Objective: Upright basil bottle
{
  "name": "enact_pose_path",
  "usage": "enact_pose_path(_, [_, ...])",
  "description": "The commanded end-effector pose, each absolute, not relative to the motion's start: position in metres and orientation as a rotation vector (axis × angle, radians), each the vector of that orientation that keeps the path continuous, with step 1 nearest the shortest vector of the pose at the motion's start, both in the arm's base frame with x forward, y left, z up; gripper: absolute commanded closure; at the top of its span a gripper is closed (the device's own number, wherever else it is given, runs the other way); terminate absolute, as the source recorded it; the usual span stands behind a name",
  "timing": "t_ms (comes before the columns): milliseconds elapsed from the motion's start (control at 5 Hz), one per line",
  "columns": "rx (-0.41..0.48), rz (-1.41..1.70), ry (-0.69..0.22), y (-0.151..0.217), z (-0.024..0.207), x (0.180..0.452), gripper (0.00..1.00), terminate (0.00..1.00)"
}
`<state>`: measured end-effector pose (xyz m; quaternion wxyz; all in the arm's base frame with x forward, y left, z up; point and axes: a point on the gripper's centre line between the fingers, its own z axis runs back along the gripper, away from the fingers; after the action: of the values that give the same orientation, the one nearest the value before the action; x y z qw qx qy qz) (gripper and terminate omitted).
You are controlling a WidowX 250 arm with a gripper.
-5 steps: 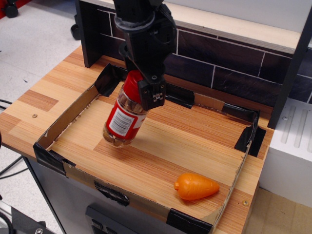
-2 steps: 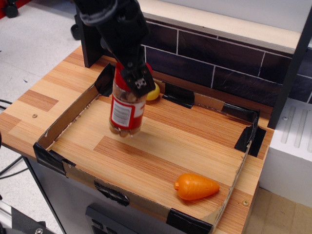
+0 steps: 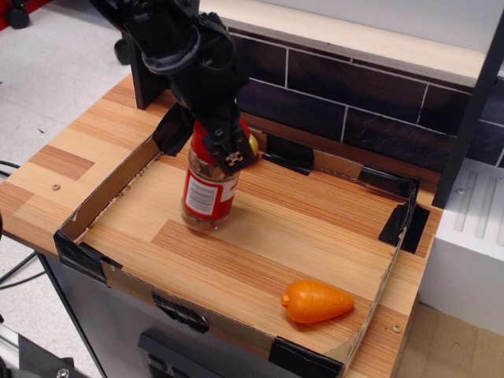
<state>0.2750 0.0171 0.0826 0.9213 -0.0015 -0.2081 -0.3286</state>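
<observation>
A wooden table holds a shallow cardboard tray whose corners are patched with black tape. In the left half of the tray, the basil bottle stands close to upright, leaning slightly, with its base at or just above the wooden floor of the tray; whether it actually touches the floor cannot be told. Its red label with a white panel faces the camera, and brownish contents show through the clear plastic at the bottom. A black robot arm reaches down from the upper left, and its claw is closed around the top of the bottle, covering most of the red cap. The bottle hangs below the claw, at an angle to it. Just behind the claw, a small yellow object peeks out, mostly hidden. Toward the right, near the front edge of the tray, an orange toy carrot lies on its side, well apart from the bottle. A dark tiled wall runs behind the tray.
</observation>
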Motion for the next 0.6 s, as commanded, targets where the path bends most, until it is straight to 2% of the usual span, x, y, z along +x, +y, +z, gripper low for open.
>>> enact_pose_path(0, [0.03,-0.665,-0.434,0.035,0.076,0.268,1.0,0.0])
enact_pose_path(200, [0.061,-0.641,-0.399,0.042,0.079,0.263,0.0,0.0])
enact_pose_path(400, [0.106,-0.613,-0.357,0.051,0.089,0.261,0.0,0.0])
